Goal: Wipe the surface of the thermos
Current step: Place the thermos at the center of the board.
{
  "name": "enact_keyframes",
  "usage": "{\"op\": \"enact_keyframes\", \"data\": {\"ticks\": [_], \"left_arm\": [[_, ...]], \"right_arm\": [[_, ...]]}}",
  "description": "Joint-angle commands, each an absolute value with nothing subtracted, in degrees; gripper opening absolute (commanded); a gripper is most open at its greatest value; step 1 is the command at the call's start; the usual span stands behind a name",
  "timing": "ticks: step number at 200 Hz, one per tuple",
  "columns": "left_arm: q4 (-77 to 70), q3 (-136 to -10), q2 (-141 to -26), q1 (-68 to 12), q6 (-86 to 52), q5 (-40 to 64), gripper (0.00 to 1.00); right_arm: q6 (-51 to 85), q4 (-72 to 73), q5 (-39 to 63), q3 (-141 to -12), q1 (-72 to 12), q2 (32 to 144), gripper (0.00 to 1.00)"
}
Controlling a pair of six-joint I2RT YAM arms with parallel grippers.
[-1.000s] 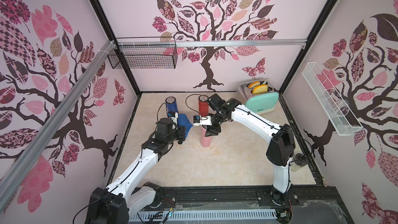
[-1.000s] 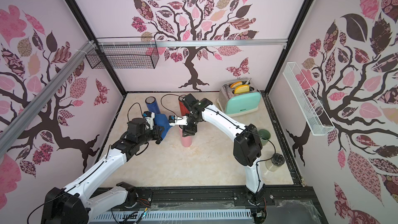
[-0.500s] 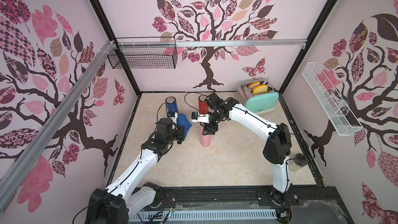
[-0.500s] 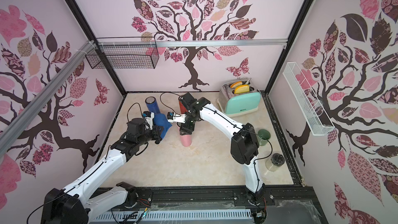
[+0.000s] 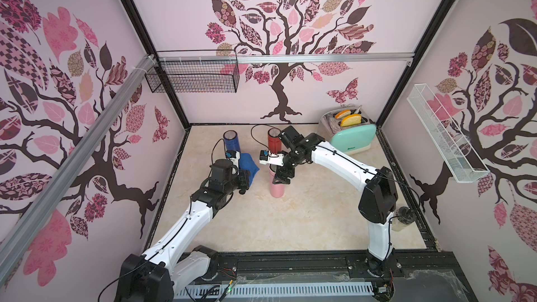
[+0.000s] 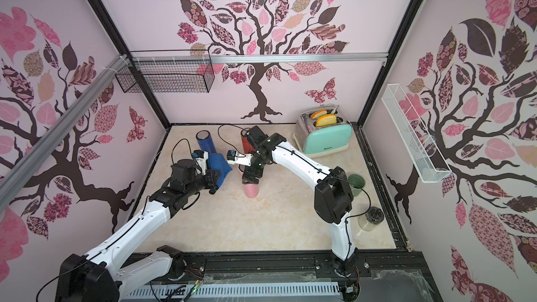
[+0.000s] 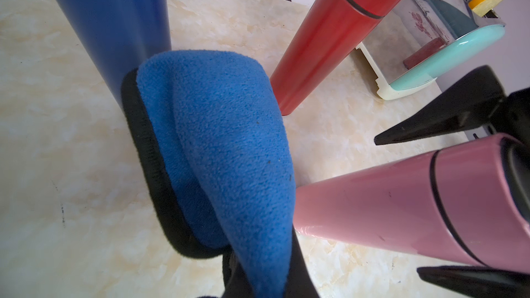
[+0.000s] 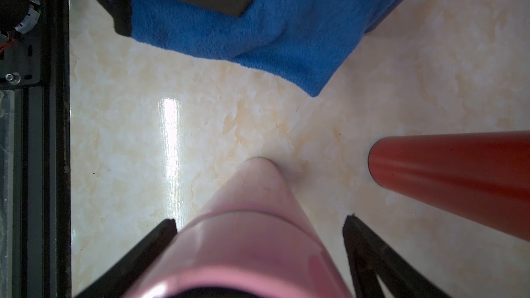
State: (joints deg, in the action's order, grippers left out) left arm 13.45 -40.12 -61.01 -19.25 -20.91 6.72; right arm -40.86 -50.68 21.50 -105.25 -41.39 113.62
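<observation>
Three thermoses stand upright on the counter (image 5: 290, 222): a pink thermos (image 5: 276, 190), a red thermos (image 5: 273, 143) and a blue thermos (image 5: 232, 142). The right tool (image 5: 281, 181) hangs directly over the pink thermos, pointing down, with its jaws spread to either side of the bottle's upper part. In the right wrist view one black finger (image 8: 361, 242) stands clear of the pink wall, while the other lies very close to it; whether that one touches cannot be told. The red thermos is just behind the right tool, on the far side of it, apart from the pink one.

The left tool (image 5: 246, 178) is pressed together on a folded blue cloth (image 5: 248, 164), which sticks out ahead of its tips. The cloth's free end lies between the two tools, near the pink thermos; the left wrist view does not settle whether it touches the bottle. The blue thermos stands just beyond the left tool, behind the cloth. A mint-green toaster (image 5: 351, 139) with slices in its slots sits well beyond the right tool, in the far corner.
</observation>
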Motion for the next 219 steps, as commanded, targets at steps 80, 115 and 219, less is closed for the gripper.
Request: {"op": "enact_keyframes", "data": {"ticks": [80, 115, 219], "left_arm": [[14.0, -40.0, -59.8, -19.0, -19.5, 7.0, 0.0], [14.2, -40.2, -59.9, -19.0, -19.4, 7.2, 0.0], [15.0, -40.7, -59.2, -19.0, -19.1, 6.9, 0.0]], "right_arm": [[-38.5, -49.2, 26.4, -102.2, -39.4, 110.3, 0.96], [-36.7, -41.4, 29.8, -96.4, -38.7, 107.2, 0.97], [-25.8, -15.9, 35.0, -79.9, -38.5, 102.5, 0.97]]}}
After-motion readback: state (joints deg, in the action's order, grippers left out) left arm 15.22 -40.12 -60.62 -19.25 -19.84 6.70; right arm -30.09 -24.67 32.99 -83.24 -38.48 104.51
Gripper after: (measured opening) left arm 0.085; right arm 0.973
